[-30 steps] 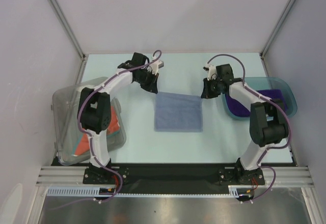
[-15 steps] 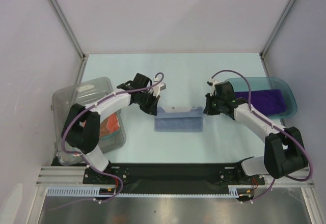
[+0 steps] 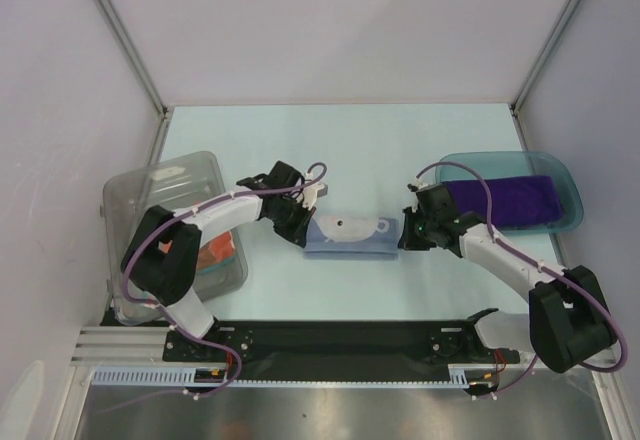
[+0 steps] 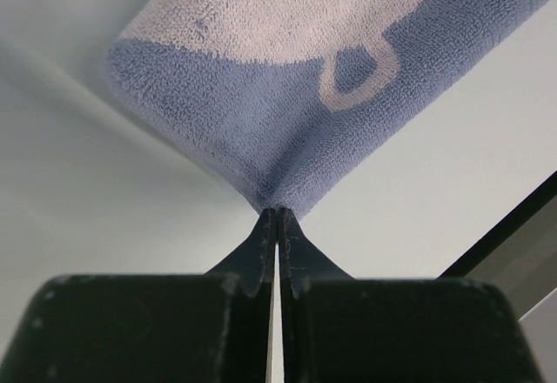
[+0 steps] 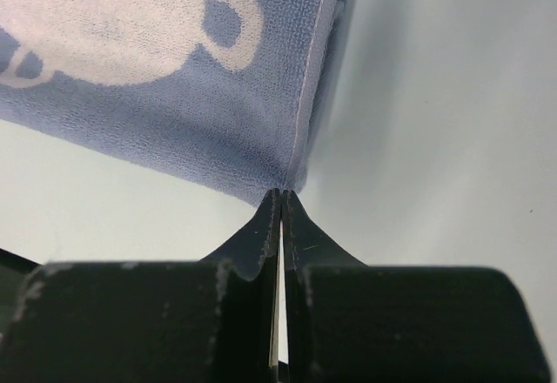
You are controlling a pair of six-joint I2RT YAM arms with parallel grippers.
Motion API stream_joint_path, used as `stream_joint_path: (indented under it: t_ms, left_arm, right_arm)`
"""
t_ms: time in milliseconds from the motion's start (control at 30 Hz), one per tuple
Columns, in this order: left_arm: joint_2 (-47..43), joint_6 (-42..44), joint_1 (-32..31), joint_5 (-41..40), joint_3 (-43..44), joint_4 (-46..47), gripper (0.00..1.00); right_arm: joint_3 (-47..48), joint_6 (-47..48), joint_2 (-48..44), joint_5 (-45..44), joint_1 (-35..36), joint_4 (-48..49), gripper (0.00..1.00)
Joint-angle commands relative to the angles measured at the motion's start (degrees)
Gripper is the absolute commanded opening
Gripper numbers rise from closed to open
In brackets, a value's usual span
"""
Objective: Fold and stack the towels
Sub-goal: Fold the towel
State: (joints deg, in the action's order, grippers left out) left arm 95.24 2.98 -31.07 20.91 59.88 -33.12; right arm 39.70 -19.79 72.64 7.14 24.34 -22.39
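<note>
Left gripper and right gripper each pinch a corner of the light blue towel, doubled over on the table, central; lay both corners down level, edges matched, though alignment is hard to judge; farther right, the purple towel waits.

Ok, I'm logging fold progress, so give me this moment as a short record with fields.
blue towel: folded over, white print up
left jaws: shut on its left corner
right jaws: shut on its right corner
purple towel: lying in the teal tray
orange towel: inside the clear bin
</note>
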Motion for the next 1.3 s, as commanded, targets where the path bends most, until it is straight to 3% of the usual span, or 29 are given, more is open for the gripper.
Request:
stream_joint_path:
  t_ms: [0,233,300,367,400,533,600,667,767,933,1067,1267]
  left_arm:
    - [-3.13,-0.44,-0.74,-1.66,-1.08,-0.98,0.0]
    - [-2.78,-0.52,-1.89,-2.71,-2.04,-1.24,0.0]
    - [-2.87,-1.14,-2.33,-3.41,-2.22,-1.07,0.09]
    - [-2.96,-1.49,-2.59,-4.2,-2.13,-0.89,0.2]
    - [-3.04,-1.75,-2.85,-4.73,-2.13,-1.06,0.33]
    - [-6.45,-2.63,-3.03,-4.47,-1.52,-2.47,0.36]
    - [-8.13,-3.42,-2.94,-6.39,-0.56,-3.34,0.45]
    - [-9.54,-5.26,-2.94,-8.16,1.98,-4.23,0.46]
    - [-9.9,-8.6,-3.03,-3.87,3.58,-2.13,0.47]
    - [-7.36,-16.42,-3.29,2.19,-0.1,5.94,0.44]
    - [-5.33,-20.64,-3.47,-1.03,-6.51,10.35,0.43]
    - [-1.82,-23.28,-3.47,-5.34,-6.54,10.81,0.44]
  right_arm:
    - [-0.94,-2.44,-2.42,-0.9,0.71,0.86,0.0]
    - [-3.31,-4.03,-2.16,-1.78,1.24,1.82,0.0]
    - [-4.11,-4.2,-1.89,-1.95,1.41,2.35,0.02]
    - [-4.46,-4.29,-2.06,-2.56,1.5,2.53,0.12]
    - [-4.46,-4.29,-2.24,-2.74,1.68,2.44,0.17]
    - [-3.32,-4.73,-5.57,-3.62,1.68,-0.88,0.32]
    - [-1.57,-5.69,-7.68,-4.76,1.68,-2.91,0.34]
    - [-0.25,-6.31,-8.39,-4.85,1.68,-5.28,0.33]
    - [0.99,-6.57,-8.4,-1.78,1.68,-3.37,0.29]
    - [-1.28,-8.33,-4.19,5.51,1.76,3.92,0.23]
    - [-5.85,-9.04,-2.68,5.61,1.77,8.32,0.23]
    - [-6.31,-7.46,-0.57,3.41,1.59,8.95,0.22]
